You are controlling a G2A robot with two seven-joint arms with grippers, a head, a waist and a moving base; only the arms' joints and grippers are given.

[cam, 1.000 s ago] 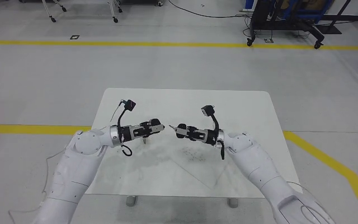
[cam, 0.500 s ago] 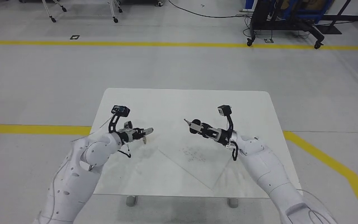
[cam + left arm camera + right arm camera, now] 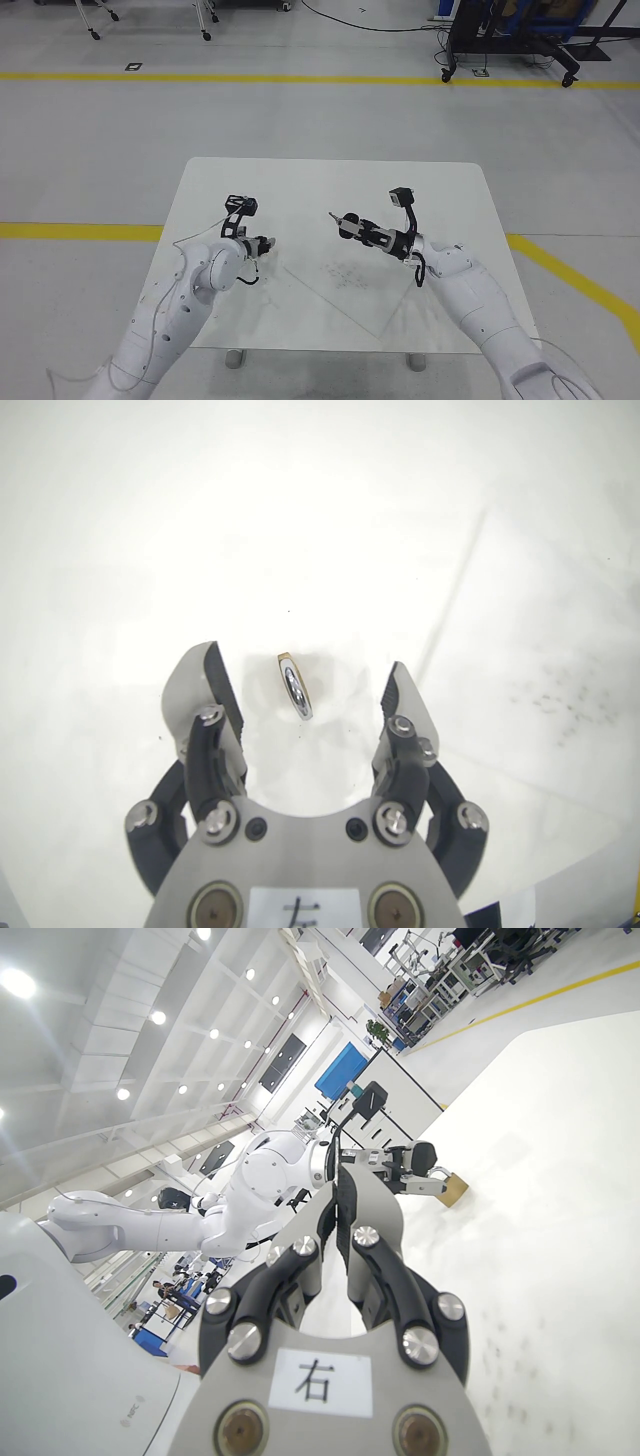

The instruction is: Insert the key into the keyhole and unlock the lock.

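- so where is the small brass padlock [image 3: 295, 692] with its silver shackle?
- on the white surface [image 3: 420, 185], towards the robot's left, right between the fingers of the left gripper [image 3: 303, 660], which are spread wide; neither pad touches it.
- and the right gripper [image 3: 341, 1178]?
- it hangs over the middle of the surface, well apart from the padlock, fingers clenched on a thin silvery key [image 3: 332, 214] whose tip pokes out past the fingertips.
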